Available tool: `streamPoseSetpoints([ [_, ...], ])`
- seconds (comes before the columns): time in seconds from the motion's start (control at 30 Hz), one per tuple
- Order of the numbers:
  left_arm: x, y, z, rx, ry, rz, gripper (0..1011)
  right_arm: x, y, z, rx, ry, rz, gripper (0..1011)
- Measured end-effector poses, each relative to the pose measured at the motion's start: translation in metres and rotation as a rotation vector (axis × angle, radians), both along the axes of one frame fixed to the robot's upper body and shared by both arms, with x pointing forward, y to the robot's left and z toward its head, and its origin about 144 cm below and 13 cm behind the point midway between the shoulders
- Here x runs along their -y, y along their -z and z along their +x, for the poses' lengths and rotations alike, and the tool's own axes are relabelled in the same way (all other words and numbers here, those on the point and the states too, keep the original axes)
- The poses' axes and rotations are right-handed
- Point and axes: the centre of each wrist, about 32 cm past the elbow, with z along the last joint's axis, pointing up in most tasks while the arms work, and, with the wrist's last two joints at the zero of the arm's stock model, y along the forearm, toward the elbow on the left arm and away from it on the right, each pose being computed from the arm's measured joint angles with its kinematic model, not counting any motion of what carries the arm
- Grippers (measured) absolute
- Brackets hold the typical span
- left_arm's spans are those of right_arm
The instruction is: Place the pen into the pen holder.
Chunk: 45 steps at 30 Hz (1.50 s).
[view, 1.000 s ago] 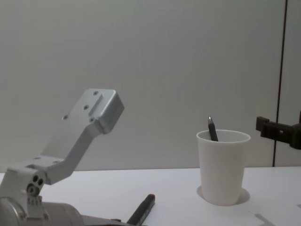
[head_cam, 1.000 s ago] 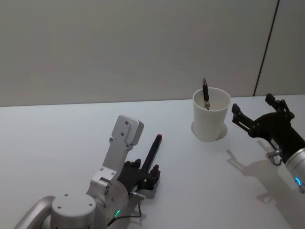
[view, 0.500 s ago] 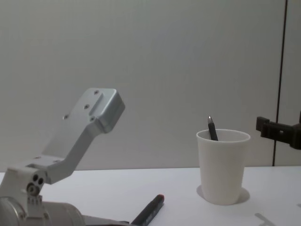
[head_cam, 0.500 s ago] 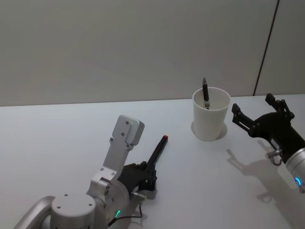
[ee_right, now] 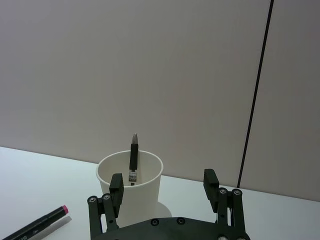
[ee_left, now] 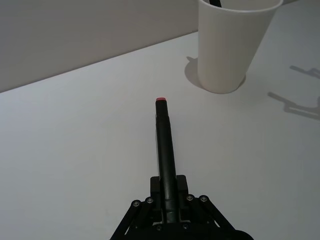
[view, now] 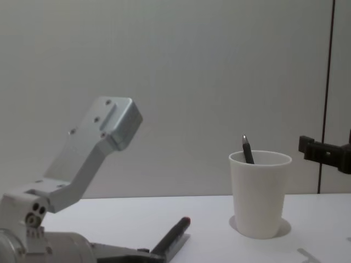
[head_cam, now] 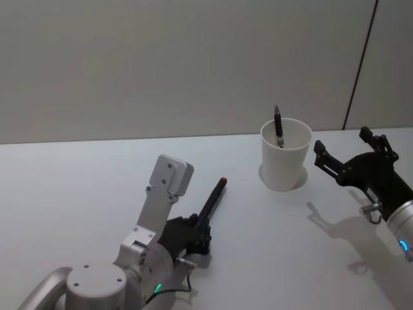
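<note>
Left arm [view: 93, 148]: silver angled housing, large and low at the left. Just right of it, a black pen [view: 173, 238], red end up, slants toward the white paper cup [view: 259, 197] but sits apart from it. The cup stands upright on the white table [view: 208, 219]. A dark pen [view: 248, 150] leans inside, tip above the rim. Right gripper [view: 328, 153]: black, at the right edge, level with the rim.
</note>
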Motion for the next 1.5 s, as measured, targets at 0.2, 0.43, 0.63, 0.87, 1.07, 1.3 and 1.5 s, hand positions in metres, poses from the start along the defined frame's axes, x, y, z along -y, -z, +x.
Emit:
streamPoseSetpoints([
  [0.2, -0.004, 0.001, -0.002, 0.051, -0.008, -0.008, 179, 0.0, 0.0, 0.0, 0.0, 0.0, 0.0, 1001],
  [0.43, -0.014, 0.001, -0.006, 0.146, -0.021, -0.031, 178, 0.0, 0.0, 0.0, 0.0, 0.0, 0.0, 1001],
  [0.63, -0.023, 0.002, -0.009, 0.232, -0.016, -0.063, 178, 0.0, 0.0, 0.0, 0.0, 0.0, 0.0, 1001],
  [0.87, -0.032, 0.002, -0.01, 0.327, 0.024, -0.115, 178, 0.0, 0.0, 0.0, 0.0, 0.0, 0.0, 1001],
  [1.07, -0.037, 0.004, -0.008, 0.398, 0.088, -0.167, 178, 0.0, 0.0, 0.0, 0.0, 0.0, 0.0, 1001],
  [1.3, -0.04, 0.005, -0.001, 0.464, 0.188, -0.216, 178, 0.0, 0.0, 0.0, 0.0, 0.0, 0.0, 1001],
  [1.5, -0.038, 0.006, 0.005, 0.497, 0.26, -0.243, 178, 0.0, 0.0, 0.0, 0.0, 0.0, 0.0, 1001],
])
